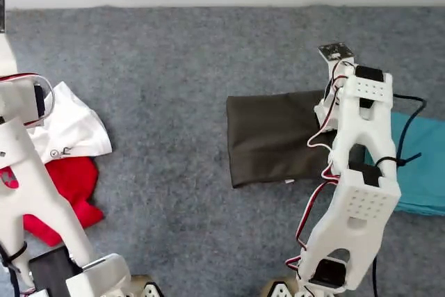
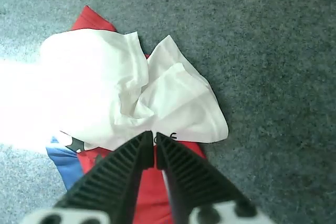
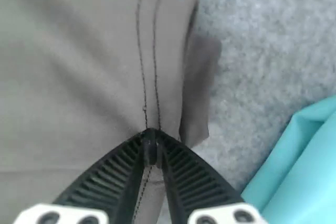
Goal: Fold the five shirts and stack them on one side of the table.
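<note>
While right gripper (image 3: 150,142) pinches olive shirt (image 3: 79,66) hem, left gripper (image 2: 154,139) closed, above white shirt (image 2: 131,93)

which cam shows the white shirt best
The left wrist view: the crumpled white cloth shirt lies nearly whole below the camera, its folds plain, on top of a red cloth shirt. In the high view the left arm covers one side of it. The right wrist view looks at a grey-brown cloth shirt instead.
</note>
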Robot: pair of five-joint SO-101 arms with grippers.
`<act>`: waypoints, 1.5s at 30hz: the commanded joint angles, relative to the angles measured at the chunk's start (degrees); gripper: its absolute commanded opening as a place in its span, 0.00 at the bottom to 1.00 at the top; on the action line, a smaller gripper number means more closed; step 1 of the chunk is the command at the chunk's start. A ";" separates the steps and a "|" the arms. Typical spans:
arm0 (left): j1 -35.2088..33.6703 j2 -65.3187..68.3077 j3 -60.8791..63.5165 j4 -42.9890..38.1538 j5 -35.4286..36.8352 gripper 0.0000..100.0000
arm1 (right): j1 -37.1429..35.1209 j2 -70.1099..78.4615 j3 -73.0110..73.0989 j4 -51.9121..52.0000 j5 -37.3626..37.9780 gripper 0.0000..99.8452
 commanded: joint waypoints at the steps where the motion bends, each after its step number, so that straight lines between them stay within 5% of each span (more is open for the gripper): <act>1: 0.00 -1.49 -0.31 -0.97 -0.26 0.02 | -2.07 -7.43 -1.93 4.00 -0.53 0.01; 6: 0.00 -1.49 -0.31 -0.97 -0.26 0.02 | -7.52 -13.93 -1.93 9.36 -2.37 0.05; 14: -0.18 -1.93 -0.31 -0.62 -0.44 0.02 | -6.29 -13.67 -1.93 10.24 -20.31 0.34; 29: -0.18 -1.76 -0.22 -0.62 -0.44 0.02 | -7.34 1.01 -1.93 4.35 -28.22 0.30; 35: -0.18 -1.58 -0.22 -0.62 -0.44 0.02 | -8.13 1.71 -1.93 5.49 -21.45 0.00; 40: -0.18 -1.58 -0.22 -0.62 -0.44 0.02 | -5.93 1.63 -2.55 8.04 -15.21 0.01; 45: -0.18 -1.67 -0.22 -0.62 -0.53 0.02 | -4.09 2.24 -8.35 8.57 9.67 0.01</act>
